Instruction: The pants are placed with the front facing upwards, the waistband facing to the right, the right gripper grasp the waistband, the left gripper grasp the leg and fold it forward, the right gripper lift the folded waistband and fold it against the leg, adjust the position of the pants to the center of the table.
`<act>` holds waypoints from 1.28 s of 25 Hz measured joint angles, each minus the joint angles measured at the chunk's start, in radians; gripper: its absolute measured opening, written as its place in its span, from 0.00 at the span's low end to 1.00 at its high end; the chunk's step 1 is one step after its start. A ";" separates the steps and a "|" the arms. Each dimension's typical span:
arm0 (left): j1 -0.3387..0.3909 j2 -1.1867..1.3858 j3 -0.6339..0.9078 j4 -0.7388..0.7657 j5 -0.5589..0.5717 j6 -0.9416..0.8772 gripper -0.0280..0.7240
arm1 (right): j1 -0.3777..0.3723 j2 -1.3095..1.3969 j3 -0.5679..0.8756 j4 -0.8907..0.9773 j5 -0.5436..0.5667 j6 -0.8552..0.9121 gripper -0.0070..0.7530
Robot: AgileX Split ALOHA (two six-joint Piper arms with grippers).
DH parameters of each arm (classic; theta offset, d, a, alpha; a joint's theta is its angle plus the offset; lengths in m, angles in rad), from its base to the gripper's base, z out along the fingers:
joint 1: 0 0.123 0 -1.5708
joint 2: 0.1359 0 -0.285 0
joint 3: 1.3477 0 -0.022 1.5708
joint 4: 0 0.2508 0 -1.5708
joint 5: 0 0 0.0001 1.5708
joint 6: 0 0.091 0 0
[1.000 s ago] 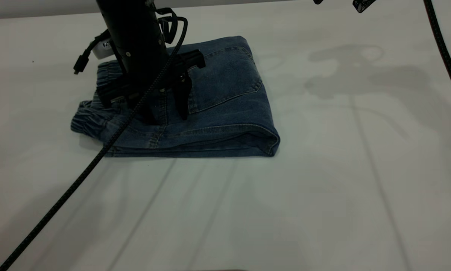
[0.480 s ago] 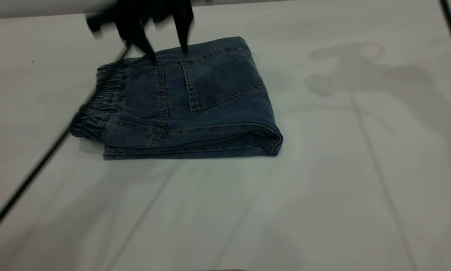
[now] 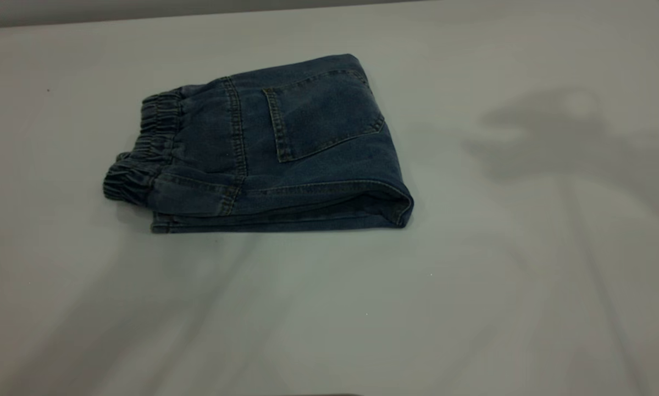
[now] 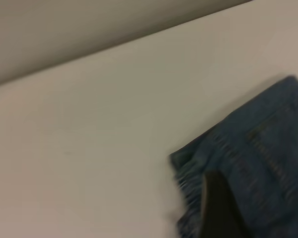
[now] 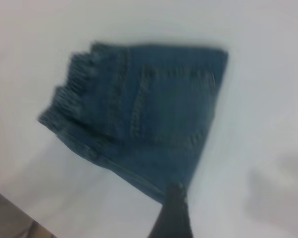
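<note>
I see the pants (image 3: 263, 148) folded, upper left on the table (image 3: 472, 275). Both grippers' jaw states I cannot tell. Moving the arms clear seems next.

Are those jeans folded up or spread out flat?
Folded. The pants lie as a compact stack on the table, layered edges along the near side, waistband bunched at one end.

Folded pants (image 3: 285, 148) lie on the table (image 3: 472, 302), left of its centre and toward the far edge. Waistband (image 3: 142, 159) sits at their left end, the fold at their right end. Patch pocket (image 3: 321, 113) is on the top layer, right of the waistband. Neither of my grippers is over the table in the exterior view.
</note>
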 joint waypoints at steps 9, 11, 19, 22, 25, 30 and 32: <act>0.000 -0.314 0.004 -0.183 0.303 0.341 0.54 | 0.000 -0.352 -0.001 -0.022 0.020 0.012 0.73; 0.000 -0.376 0.021 -0.242 0.303 0.366 0.54 | 0.000 -0.429 0.014 -0.045 0.020 0.020 0.73; 0.000 -0.651 0.241 -0.366 0.303 0.423 0.54 | 0.000 -0.802 0.310 -0.129 0.030 0.100 0.73; 0.000 -0.731 0.366 -0.369 0.303 0.423 0.54 | 0.000 -0.946 0.490 -0.170 0.031 0.145 0.73; 0.000 -0.798 0.497 -0.369 0.303 0.410 0.54 | 0.000 -1.082 0.673 -0.225 0.032 0.188 0.73; 0.000 -0.893 0.702 -0.372 0.303 0.357 0.54 | 0.000 -1.278 0.951 -0.284 0.034 0.242 0.73; 0.000 -0.924 0.765 -0.382 0.303 0.337 0.54 | 0.000 -1.339 1.055 -0.287 0.024 0.246 0.73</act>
